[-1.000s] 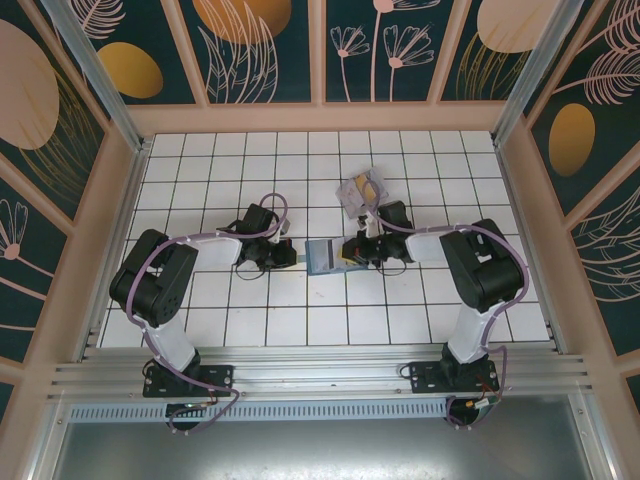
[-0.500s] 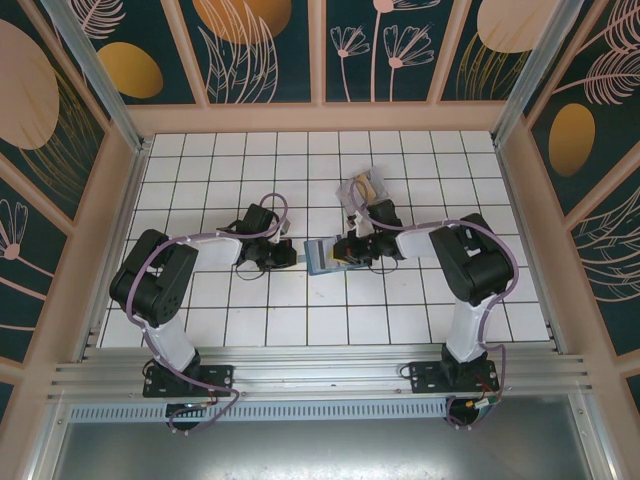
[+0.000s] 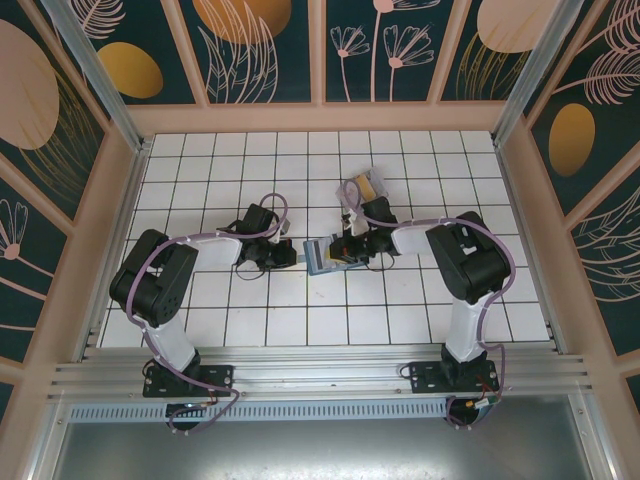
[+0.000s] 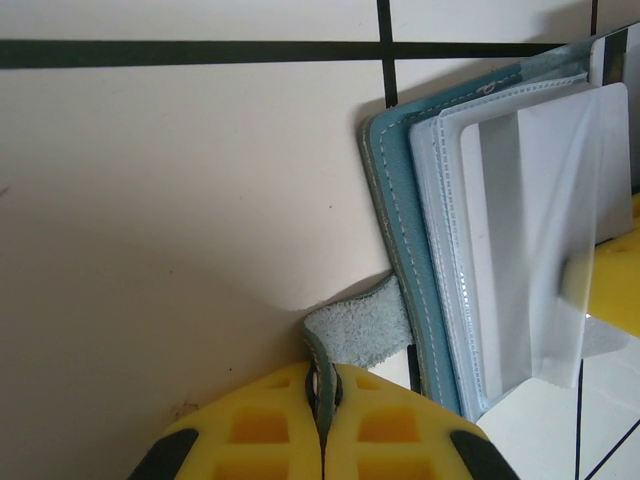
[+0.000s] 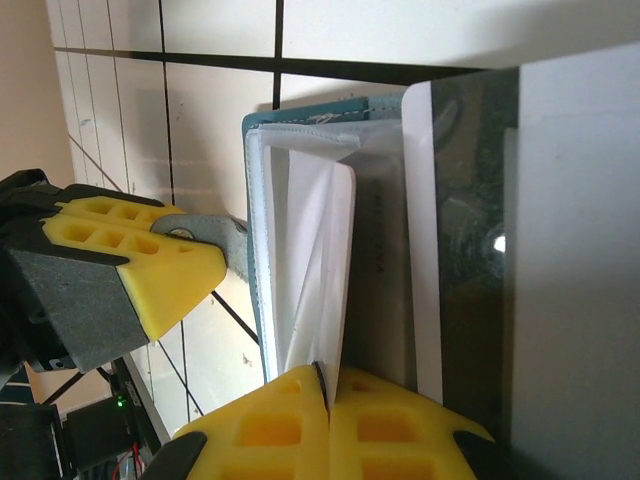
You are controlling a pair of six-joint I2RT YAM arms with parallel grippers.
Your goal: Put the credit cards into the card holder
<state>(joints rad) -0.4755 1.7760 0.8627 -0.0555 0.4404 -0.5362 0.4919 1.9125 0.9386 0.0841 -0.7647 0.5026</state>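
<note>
right end effector (image 5: 325, 400): closed on a card (image 5: 338, 260), moved slightly left over holder (image 3: 322, 255) | left end effector (image 4: 322, 400): clamped on holder tab (image 4: 360, 325) | holder: open, on table (image 3: 260, 320), centre | insertion likely under way

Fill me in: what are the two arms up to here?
The left gripper is shut on the suede tab of the teal wallet, which lies open on the table. The right gripper is shut on what looks like a pale card, its far end at the wallet's pockets. The other cards lie on the table behind it.
</note>
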